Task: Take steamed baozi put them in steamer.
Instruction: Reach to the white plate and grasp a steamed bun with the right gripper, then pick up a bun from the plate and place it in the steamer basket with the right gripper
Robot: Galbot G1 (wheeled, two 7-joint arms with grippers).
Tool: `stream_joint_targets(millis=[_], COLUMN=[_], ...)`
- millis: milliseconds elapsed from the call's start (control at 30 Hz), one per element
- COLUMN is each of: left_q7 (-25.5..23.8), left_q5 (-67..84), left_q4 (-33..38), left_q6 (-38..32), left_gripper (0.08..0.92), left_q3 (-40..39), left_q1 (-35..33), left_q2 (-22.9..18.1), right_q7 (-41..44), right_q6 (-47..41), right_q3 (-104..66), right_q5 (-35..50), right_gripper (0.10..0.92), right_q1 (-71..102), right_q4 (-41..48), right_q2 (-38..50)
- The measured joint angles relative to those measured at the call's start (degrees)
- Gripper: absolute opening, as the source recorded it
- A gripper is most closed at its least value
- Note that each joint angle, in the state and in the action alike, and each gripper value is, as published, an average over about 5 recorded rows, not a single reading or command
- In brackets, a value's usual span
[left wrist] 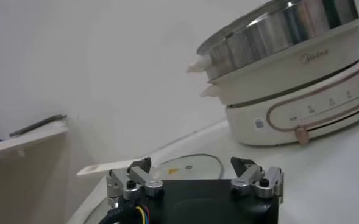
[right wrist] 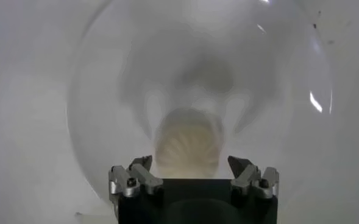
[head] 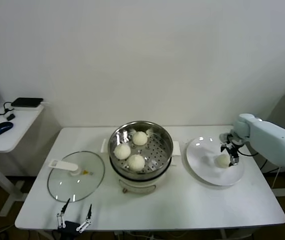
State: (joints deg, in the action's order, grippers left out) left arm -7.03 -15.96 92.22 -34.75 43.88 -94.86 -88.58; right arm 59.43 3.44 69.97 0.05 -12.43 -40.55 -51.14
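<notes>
Over on the plate (head: 202,167), last baozi (head: 223,160) sits between the right claw's (head: 230,155) spread fingers, not gripped yet. Three already in the steamer (head: 168,139). Left claw (head: 74,218) idles released, counter's front edge.

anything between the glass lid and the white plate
The steamer, holding three baozi, stands between the glass lid and the plate, seen in the head view.

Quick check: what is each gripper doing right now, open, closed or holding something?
Left gripper: open, empty, parked at the table's near edge.
Right gripper: open, fingers straddling the last baozi on the plate, not yet closed.
</notes>
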Motion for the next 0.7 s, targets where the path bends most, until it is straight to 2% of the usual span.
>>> stream_joint_targets(millis=[100,467,700], left_q7=[0.0,-0.03,-0.05], left_q5=[0.01,0.06,0.01], left_q4=[0.01,0.2,0.41], left_q6=[0.03,0.01,-0.28], left_gripper=[0.823,0.823,0.823], left_q3=[0.02,0.03,-0.14], left_q1=[0.15,0.09,0.18], left_q2=[0.0,0.12,0.28], right_q7=[0.0,-0.01,-0.54], right_q6=[0.06,-0.74,-4.37], right_q3=[-0.5,0.13,9.56], right_q5=[-0.29,0.38,9.01], right_gripper=[0.773,0.474,0.452], right_q1=[0.32,-0.46,-9.39], right_q4=[0.42,-0.51,-7.85], right_q2=[-0.2,0.29,1.21])
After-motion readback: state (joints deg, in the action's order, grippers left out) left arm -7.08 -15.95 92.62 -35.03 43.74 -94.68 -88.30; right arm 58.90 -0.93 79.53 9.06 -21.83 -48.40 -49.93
